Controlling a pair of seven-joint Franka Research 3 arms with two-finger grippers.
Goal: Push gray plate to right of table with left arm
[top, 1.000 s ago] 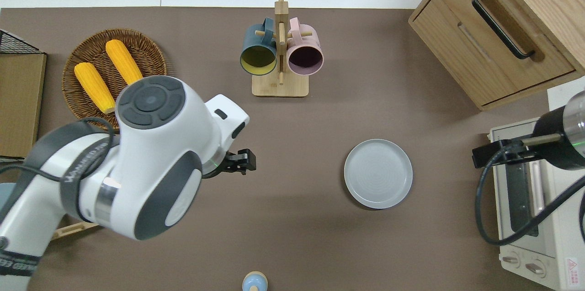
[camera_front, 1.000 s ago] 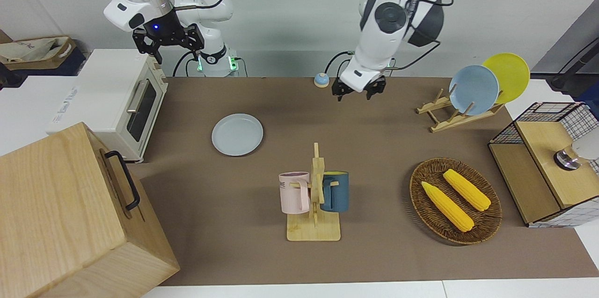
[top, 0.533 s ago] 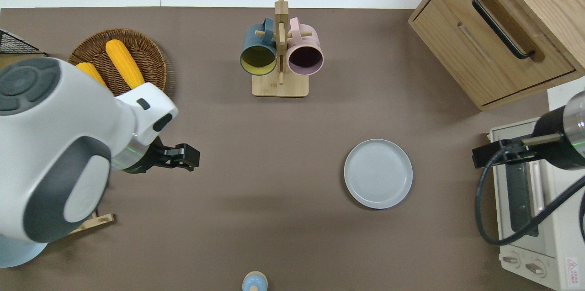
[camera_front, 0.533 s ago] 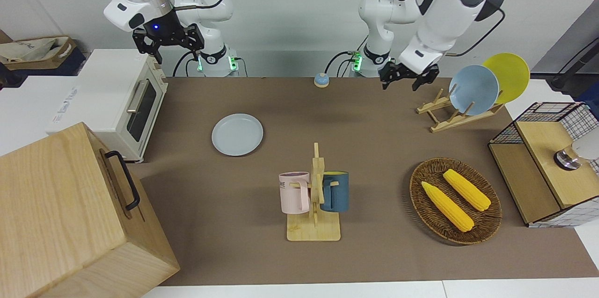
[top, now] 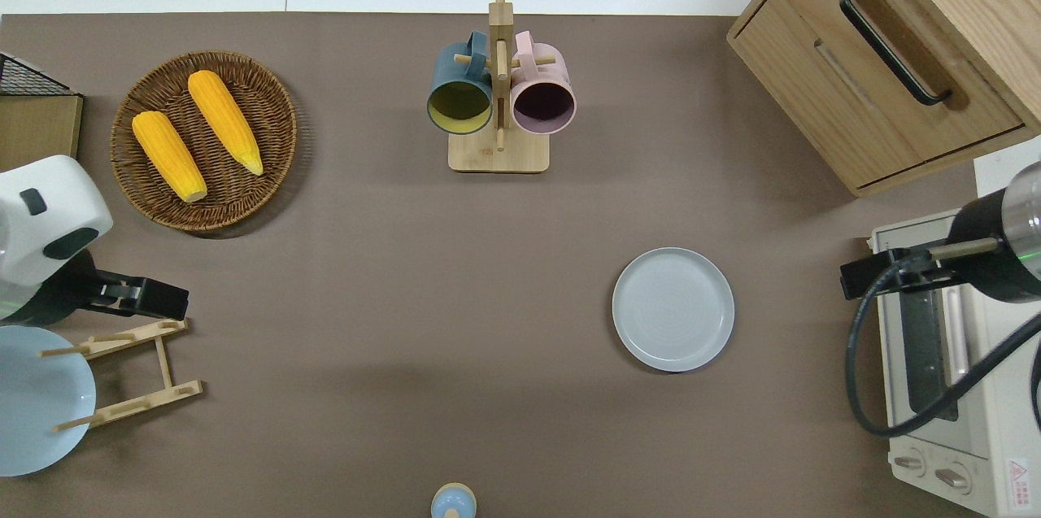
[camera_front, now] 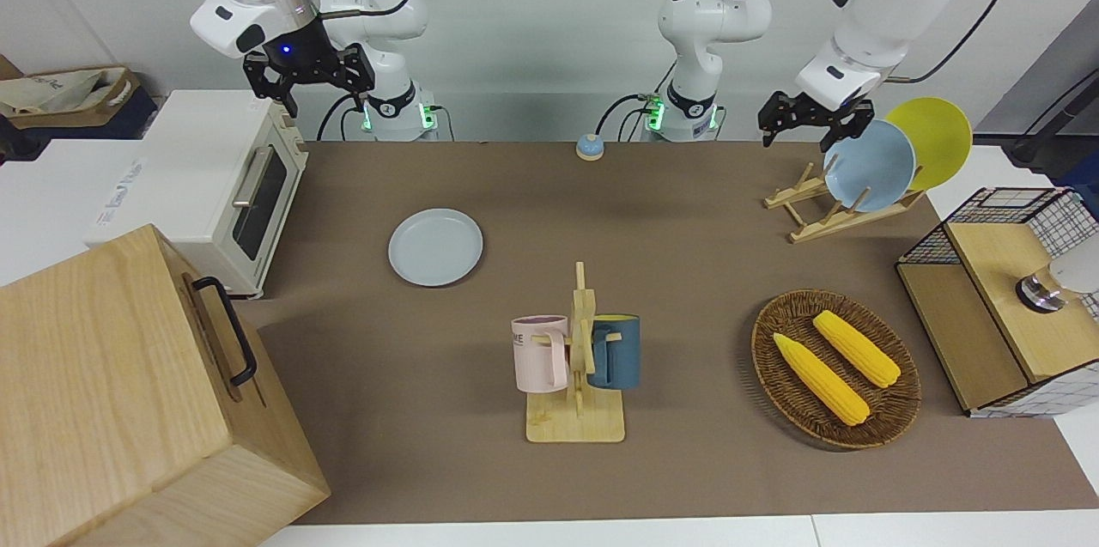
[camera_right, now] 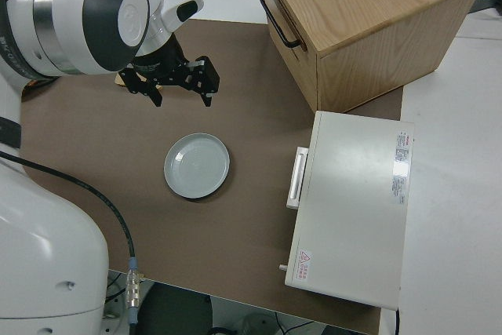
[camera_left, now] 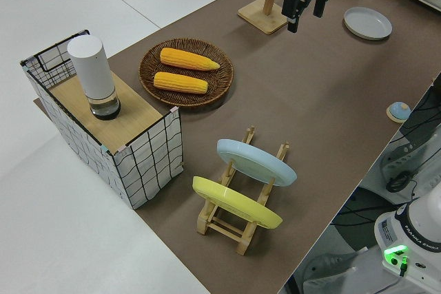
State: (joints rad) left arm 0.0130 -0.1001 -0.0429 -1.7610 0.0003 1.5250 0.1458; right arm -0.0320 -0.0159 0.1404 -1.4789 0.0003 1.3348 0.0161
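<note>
The gray plate (camera_front: 435, 246) lies flat on the brown table (camera_front: 687, 212), near the toaster oven at the right arm's end. It also shows in the overhead view (top: 673, 309), the left side view (camera_left: 368, 23) and the right side view (camera_right: 197, 165). My left gripper (camera_front: 803, 133) is open and empty. It (top: 163, 302) hangs over the table between the dish rack and the basket, a long way from the plate. My right gripper (camera_front: 311, 92) is open and its arm is parked.
A toaster oven (camera_front: 210, 178) and a wooden drawer cabinet (camera_front: 129, 392) stand at the right arm's end. A mug rack (camera_front: 577, 375) stands mid-table. The corn basket (camera_front: 837, 368), a dish rack (camera_front: 846, 203) with sky-blue and yellow plates, and a wire crate (camera_front: 1004, 298) stand at the left arm's end.
My left arm has swung from the table's middle back to its own end, up by the dish rack. The gray plate and the right arm have not moved.
</note>
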